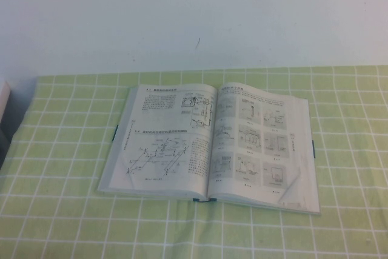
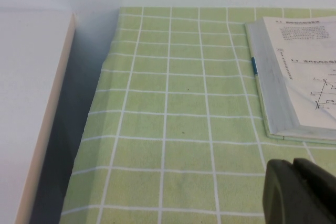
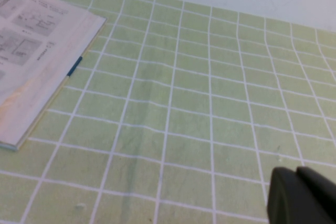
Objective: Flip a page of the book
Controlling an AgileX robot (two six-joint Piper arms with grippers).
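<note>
The book lies open and flat on the green checked cloth. The page lies flat as the left-hand leaf, with text and a large line diagram facing up. The right-hand leaf shows boxed grey figures, and its near right corner curls up. Neither gripper shows in the high view. My left gripper is shut and empty over the cloth, apart from the book's left edge. My right gripper is shut and empty over the cloth, well away from the book's right edge.
The green checked cloth covers the table. A white wall rises behind it. A white box stands at the table's left edge, with a shadowed gap beside it.
</note>
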